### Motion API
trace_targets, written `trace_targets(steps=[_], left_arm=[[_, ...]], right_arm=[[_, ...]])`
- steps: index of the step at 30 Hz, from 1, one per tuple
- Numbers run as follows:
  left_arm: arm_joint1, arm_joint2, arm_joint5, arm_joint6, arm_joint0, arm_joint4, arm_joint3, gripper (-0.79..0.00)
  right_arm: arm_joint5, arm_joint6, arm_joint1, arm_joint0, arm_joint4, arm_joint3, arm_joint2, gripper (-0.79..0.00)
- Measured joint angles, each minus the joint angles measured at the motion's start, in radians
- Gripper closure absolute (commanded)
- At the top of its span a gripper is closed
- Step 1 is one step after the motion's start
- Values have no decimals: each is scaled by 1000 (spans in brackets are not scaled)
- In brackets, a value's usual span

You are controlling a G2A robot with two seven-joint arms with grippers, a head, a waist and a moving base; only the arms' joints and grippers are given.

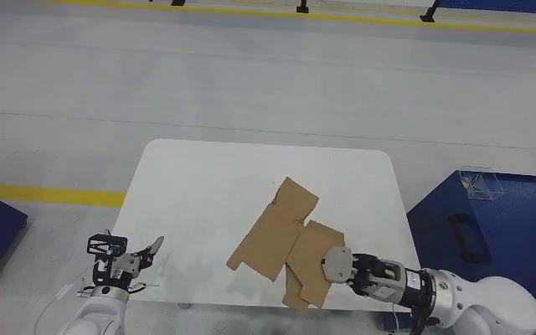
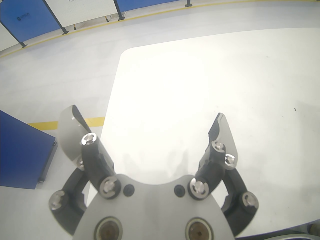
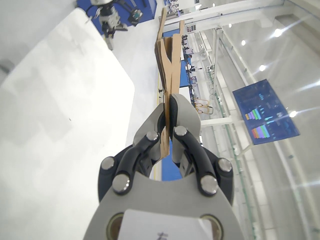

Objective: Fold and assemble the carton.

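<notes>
My right tool [image 3: 168, 107] pinches the flat brown cardboard carton [image 1: 280, 230] tight — my left tool [image 2: 147, 113] is wide open, empty.

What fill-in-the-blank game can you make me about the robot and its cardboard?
1. The right gripper has its jaws ____ on the carton.
2. The left gripper has its jaws ____ and holds nothing.
3. The carton's colour is ____.
4. The table has a ____ top.

Missing words: shut; open; brown; white.
</notes>
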State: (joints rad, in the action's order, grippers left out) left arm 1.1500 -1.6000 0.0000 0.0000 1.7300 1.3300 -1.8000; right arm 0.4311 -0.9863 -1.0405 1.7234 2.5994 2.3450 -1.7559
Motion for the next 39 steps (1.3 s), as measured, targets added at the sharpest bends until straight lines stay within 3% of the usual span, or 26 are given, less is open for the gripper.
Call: trace_targets(steps=[3, 7, 11, 17, 20, 23, 27, 32, 36, 39], left_arm=[[0, 0, 0, 0, 0, 0, 0, -785], [0, 0, 0, 0, 0, 0, 0, -785], [0, 0, 0, 0, 0, 0, 0, -785], [0, 0, 0, 0, 0, 0, 0, -785], [0, 0, 0, 0, 0, 0, 0, -785], [0, 0, 0, 0, 0, 0, 0, -785], [0, 0, 0, 0, 0, 0, 0, -785], [0, 0, 0, 0, 0, 0, 0, -785], [0, 0, 0, 0, 0, 0, 0, -785], [0, 0, 0, 0, 0, 0, 0, -785]], right_arm=[[-161, -11, -1, 61, 64, -13, 5, 0], [-172, -2, -3, 85, -93, 3, -30, 0], [-18, -16, -5, 64, -396, 0, -67, 0], [342, 56, -3, 15, -1017, -39, -139, 0], [512, 181, 5, -6, -1377, -80, -158, 0], [584, 342, 24, -9, -1689, -101, -133, 0], [581, 608, 63, -16, -2052, -139, -56, 0], [581, 936, 104, -39, -2484, -310, 117, 0], [581, 1135, 117, -53, -2694, -404, 241, 0], [581, 1219, 120, -57, -2811, -440, 302, 0]])
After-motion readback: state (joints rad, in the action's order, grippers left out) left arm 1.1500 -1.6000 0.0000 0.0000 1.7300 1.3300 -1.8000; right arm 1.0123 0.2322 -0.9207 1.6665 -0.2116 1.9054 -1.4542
